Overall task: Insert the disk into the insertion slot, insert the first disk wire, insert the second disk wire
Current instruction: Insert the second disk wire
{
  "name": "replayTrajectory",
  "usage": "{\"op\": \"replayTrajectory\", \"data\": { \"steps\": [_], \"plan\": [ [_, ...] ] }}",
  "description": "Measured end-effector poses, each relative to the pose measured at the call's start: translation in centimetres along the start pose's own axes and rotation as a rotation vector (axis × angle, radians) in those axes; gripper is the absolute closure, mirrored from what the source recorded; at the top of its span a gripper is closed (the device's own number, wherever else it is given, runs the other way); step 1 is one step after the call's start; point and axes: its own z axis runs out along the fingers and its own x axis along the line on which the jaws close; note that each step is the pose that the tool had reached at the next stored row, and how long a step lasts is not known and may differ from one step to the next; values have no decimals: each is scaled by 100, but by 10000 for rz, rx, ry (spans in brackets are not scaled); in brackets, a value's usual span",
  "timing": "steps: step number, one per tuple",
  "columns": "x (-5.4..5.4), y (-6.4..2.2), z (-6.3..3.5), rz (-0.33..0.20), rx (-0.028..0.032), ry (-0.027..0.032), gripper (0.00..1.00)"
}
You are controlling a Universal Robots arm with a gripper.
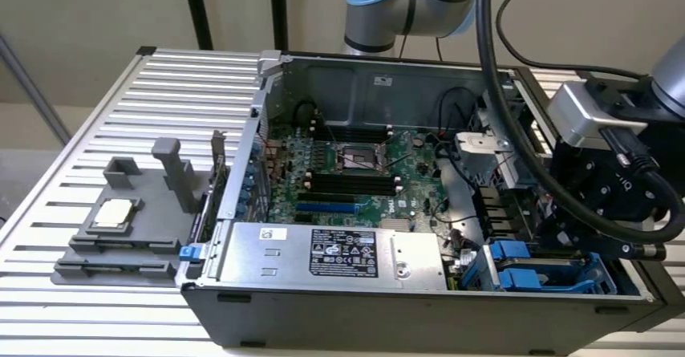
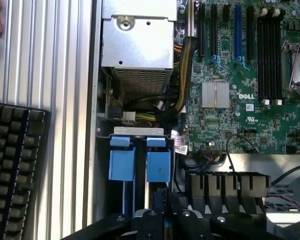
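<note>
While clenched shut, black robot gripper [image 2: 162, 212] poised directly over grey drive cage bay with bright blue clips [image 2: 139, 165]; bay's long axis running straight away from fingertips.

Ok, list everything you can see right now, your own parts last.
Computer case: one, dark grey, open on the slatted table.
Circuit board: one, green, on the case floor.
Power-supply box: one, silver, labelled, at the case's front edge.
Drive bay: one, grey with blue clips, beside the power-supply box.
Stand: one, grey, holding a small chip, exterior view's left.
Keyboard: one, black, on the table.
Gripper: one, black, fingers shut, over the drive bay.
</note>
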Motion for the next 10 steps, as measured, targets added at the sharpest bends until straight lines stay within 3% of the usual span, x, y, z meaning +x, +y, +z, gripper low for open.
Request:
{"op": "replayTrajectory", "data": {
  "steps": [10],
  "plan": [
    [5,-2,33,-1,31,1,84]
  ]
}}
